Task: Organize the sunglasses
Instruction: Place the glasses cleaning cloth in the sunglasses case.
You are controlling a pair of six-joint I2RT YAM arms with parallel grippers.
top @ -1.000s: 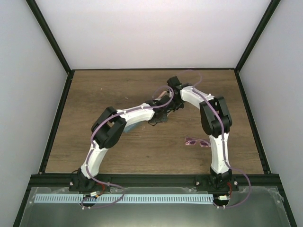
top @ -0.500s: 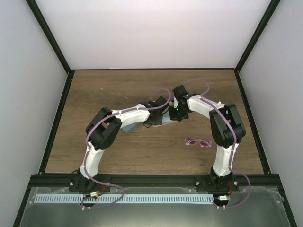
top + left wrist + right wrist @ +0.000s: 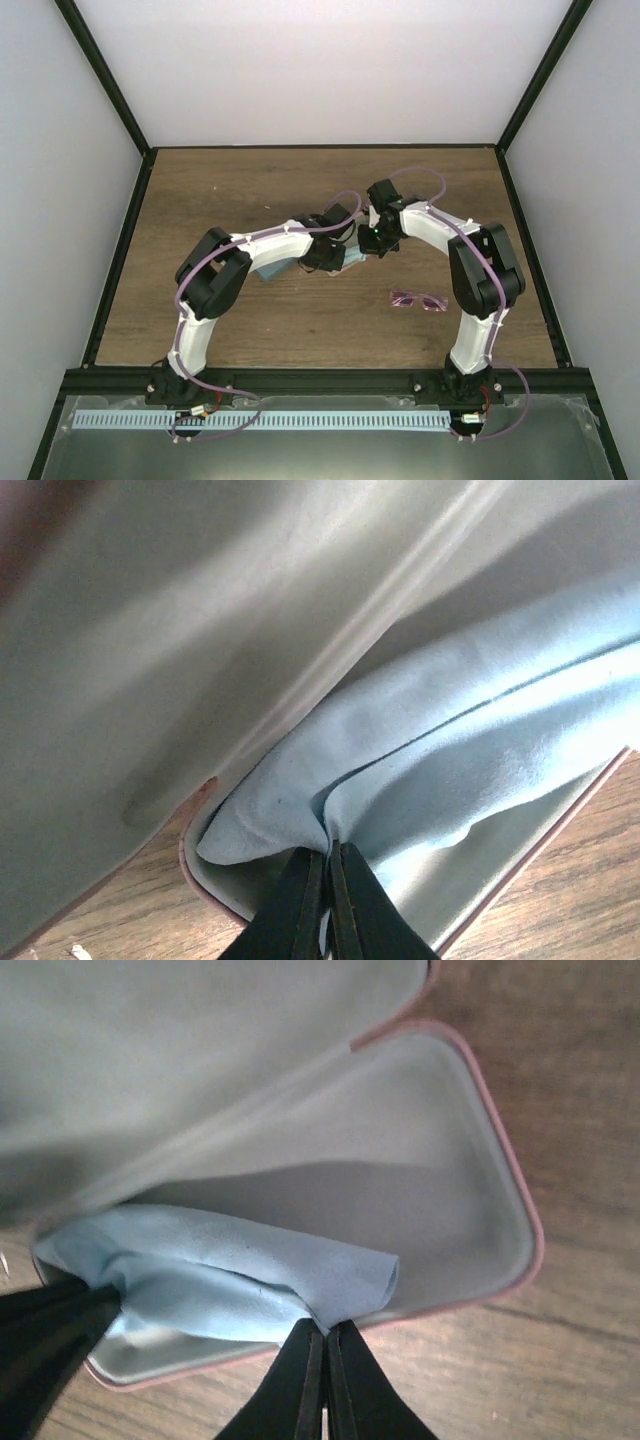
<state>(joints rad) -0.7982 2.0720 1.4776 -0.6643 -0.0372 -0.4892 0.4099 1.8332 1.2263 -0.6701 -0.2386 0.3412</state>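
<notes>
A pinkish-purple pair of sunglasses (image 3: 417, 300) lies on the table, to the right of centre. The red-lensed pair is not in view. An open pink case (image 3: 500, 1250) with grey lining lies at mid table under both grippers. My left gripper (image 3: 328, 865) is shut on one end of a pale blue cloth (image 3: 480, 750). My right gripper (image 3: 326, 1338) is shut on the cloth's other end (image 3: 240, 1275). The cloth lies bunched inside the case. In the top view both grippers (image 3: 345, 255) meet over the case and hide most of it.
A blue-grey case (image 3: 268, 268) lies partly under my left forearm. The wooden table (image 3: 250, 190) is bounded by black rails and white walls.
Both grippers have come nearer over the case with the cloth. The left arm has drawn back a little. The sunglasses have not moved.
</notes>
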